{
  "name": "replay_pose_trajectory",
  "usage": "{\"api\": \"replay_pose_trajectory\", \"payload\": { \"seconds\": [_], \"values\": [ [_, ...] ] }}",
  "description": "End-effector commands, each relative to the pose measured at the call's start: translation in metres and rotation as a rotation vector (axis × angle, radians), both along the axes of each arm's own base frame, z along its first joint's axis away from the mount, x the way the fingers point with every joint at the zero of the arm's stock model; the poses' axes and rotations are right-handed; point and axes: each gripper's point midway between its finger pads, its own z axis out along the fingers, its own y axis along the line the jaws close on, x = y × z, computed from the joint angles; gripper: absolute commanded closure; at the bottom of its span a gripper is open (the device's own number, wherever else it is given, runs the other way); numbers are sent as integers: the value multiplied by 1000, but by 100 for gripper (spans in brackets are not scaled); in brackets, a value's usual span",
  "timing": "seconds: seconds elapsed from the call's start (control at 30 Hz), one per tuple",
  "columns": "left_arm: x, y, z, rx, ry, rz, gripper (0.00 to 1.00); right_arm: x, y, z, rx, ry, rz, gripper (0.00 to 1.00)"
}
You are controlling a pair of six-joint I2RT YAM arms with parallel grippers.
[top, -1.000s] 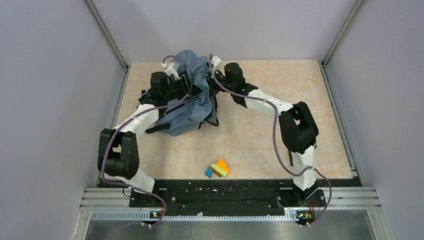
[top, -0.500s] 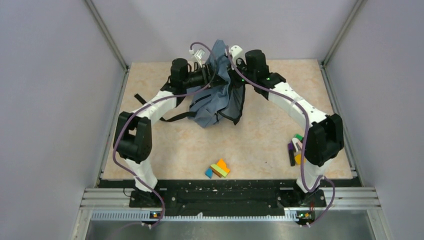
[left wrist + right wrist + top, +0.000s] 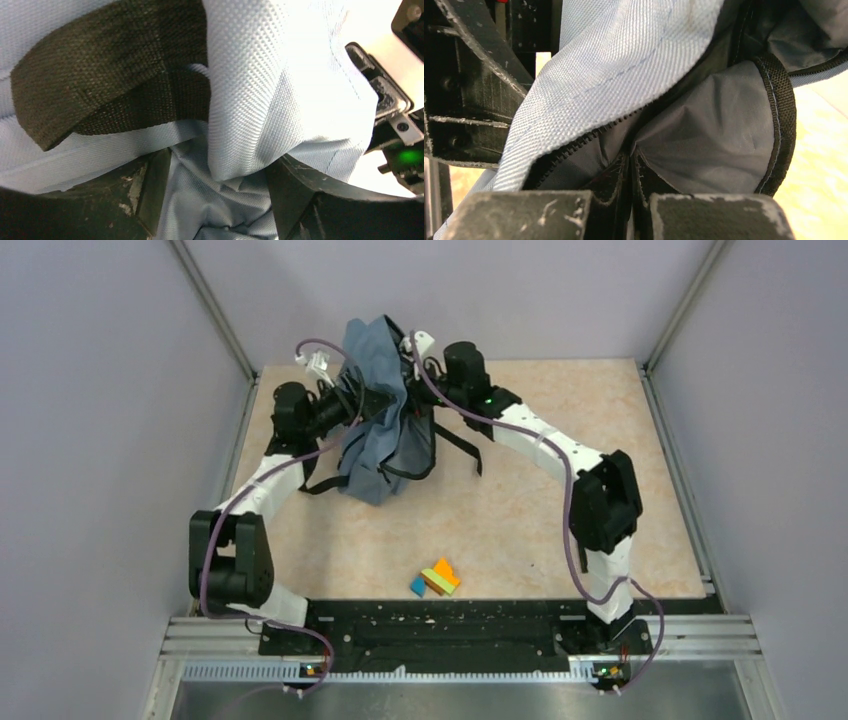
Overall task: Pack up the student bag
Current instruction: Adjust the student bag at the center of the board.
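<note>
The student bag [image 3: 372, 430] blocks the far middle; rightward — open table [image 3: 655, 440].

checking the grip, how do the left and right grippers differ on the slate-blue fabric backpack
Left gripper fingers stand wide apart; right gripper fingers are pinched together. Left has pale outer fabric between them; right has dark lining by the zipper. Both are on the slate-blue fabric backpack.

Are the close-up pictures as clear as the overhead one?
Top view: even light, student bag sharp. Left wrist: weave crisp, jaws dark and soft at the bottom. Right wrist: near jaws blurred, table bright and blurred at right.
</note>
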Motion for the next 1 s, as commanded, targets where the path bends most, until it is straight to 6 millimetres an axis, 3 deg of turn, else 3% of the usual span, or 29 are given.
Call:
{"api": "replay_pose_trajectory", "payload": {
  "seconds": [0.0, 0.07, 0.23, 0.57, 0.63, 0.77, 0.97],
  "values": [
    [0, 35, -11, 195, -54, 156, 23, -58, 75, 69, 235, -112, 280, 100],
    [-4, 58, -12, 289, -69, 256, 16, -49, 83, 61, 242, -108, 253, 100],
    [-22, 108, -3, 442, -85, 486, 10, -29, 90, 46, 262, -98, 157, 100],
    [-89, 156, 12, 582, -35, 714, 3, -26, 78, 54, 345, -86, 66, 100],
    [-107, 156, 13, 599, -33, 721, 3, -25, 79, 54, 338, -81, 66, 100],
    [-146, 135, 16, 569, -25, 611, 3, -17, 78, 56, 334, -78, 45, 100],
    [-195, 115, -14, 547, 115, 452, 5, -6, 82, 59, 348, -75, 38, 100]
  ]
}}
